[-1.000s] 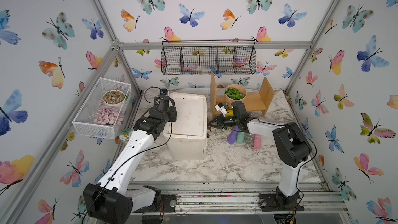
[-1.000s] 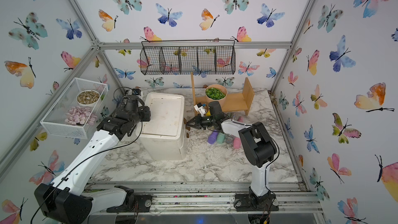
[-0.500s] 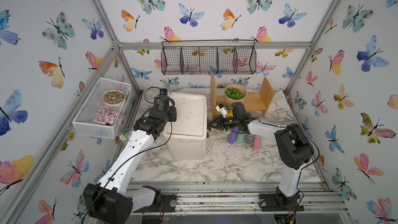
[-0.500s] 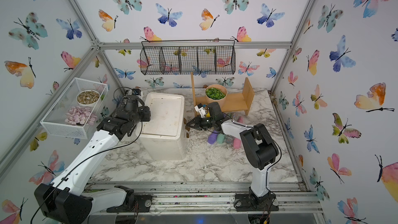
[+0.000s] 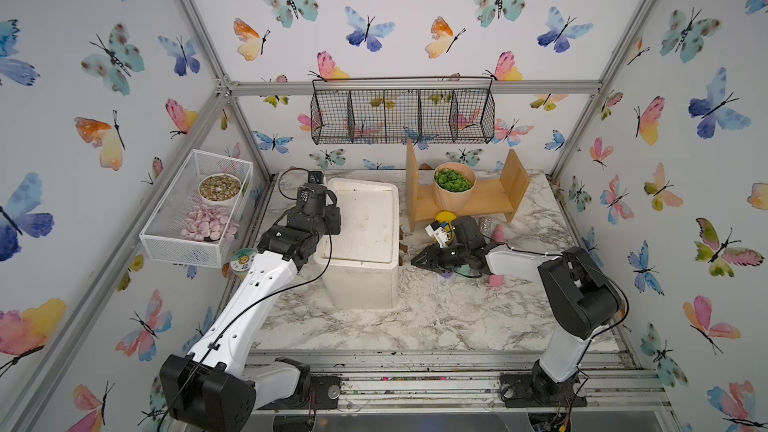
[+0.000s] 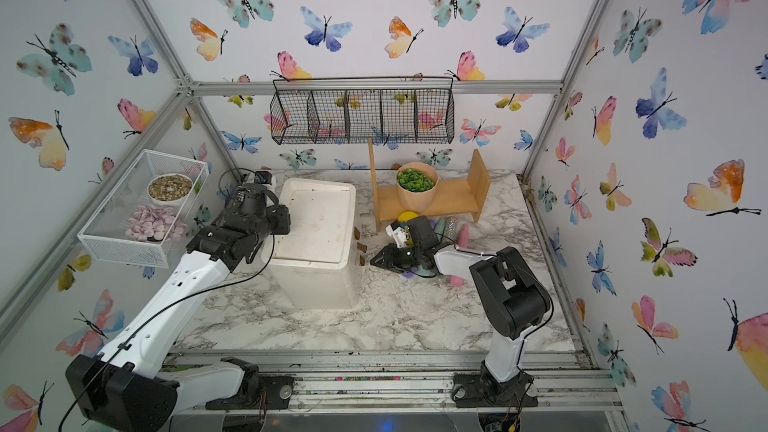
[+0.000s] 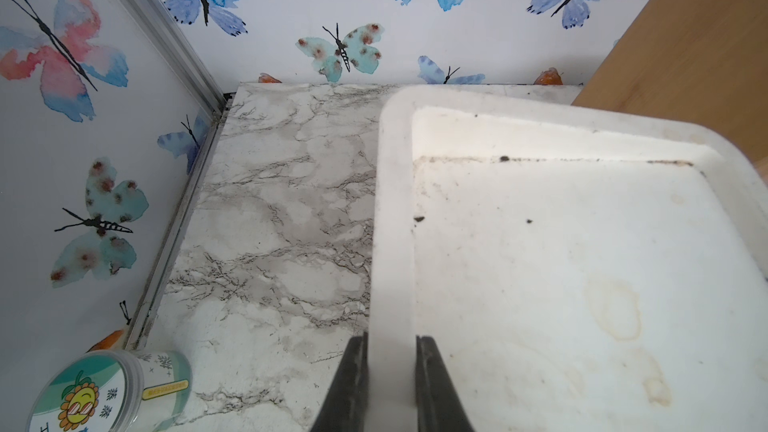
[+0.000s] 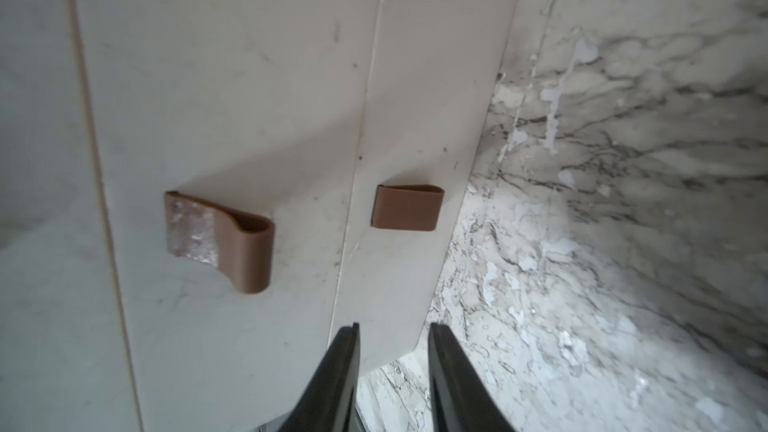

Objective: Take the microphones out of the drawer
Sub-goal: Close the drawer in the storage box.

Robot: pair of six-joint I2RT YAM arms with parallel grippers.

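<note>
The left gripper [image 7: 391, 340] is clamped on the raised rim of the white cabinet [image 7: 540, 284], one finger inside the rim and one outside. Just beside it, on the outer side, a jar [image 7: 108, 392] with a sunflower label sits on the table [image 7: 270, 222], partly cut off by the frame.

The right gripper [image 8: 393, 328] is low at the cabinet's drawer side, its fingers apart with nothing between them. A brown handle [image 8: 407, 207] lies straight ahead, untouched, with a second handle [image 8: 245, 247] one drawer over. Behind this gripper, partly under its arm, lie a pink bottle [image 5: 495, 280] and purple and green things too covered to name. A yellow thing [image 5: 445, 217] shows past its wrist, at the foot of a wooden shelf [image 5: 461, 205] bearing a pot [image 5: 453, 201] of green leaves.

The microphone cannot be seen. The drawer fronts hide what is inside, and I cannot tell whether any drawer is pulled out.

Beyond the left arm, a mesh tray [image 5: 178, 247] holds a bowl [image 5: 219, 188] of pebbles and pink petals [image 5: 208, 222].
</note>
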